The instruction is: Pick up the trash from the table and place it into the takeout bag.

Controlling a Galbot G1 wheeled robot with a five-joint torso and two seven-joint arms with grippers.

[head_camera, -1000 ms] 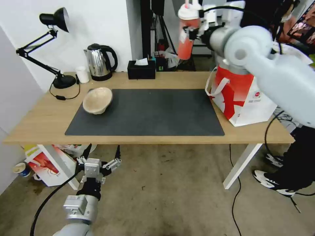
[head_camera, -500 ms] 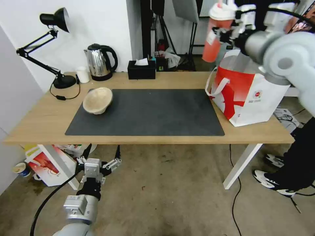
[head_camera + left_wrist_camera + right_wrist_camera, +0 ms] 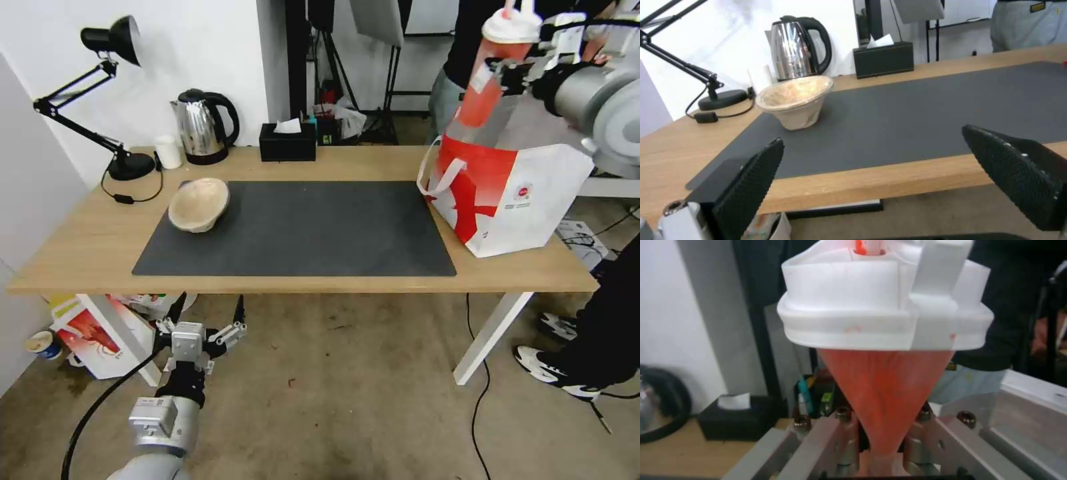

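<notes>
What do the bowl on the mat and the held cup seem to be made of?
The beige bowl looks like moulded pulp: matte, fibrous surface. The red drink cup, shut in the right end effector, looks like thin translucent plastic with an opaque white lid; its wall creases where it is squeezed.

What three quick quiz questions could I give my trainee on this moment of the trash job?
1. True or false: the right hand holds the red drink cup above the takeout bag.
2. Which trash sits on the mat? A) beige pulp bowl B) a plate
3. Fill in: the left hand waits, fingers open, in front of the ___ edge.

Key: 1 true; 2 A; 3 table
</notes>
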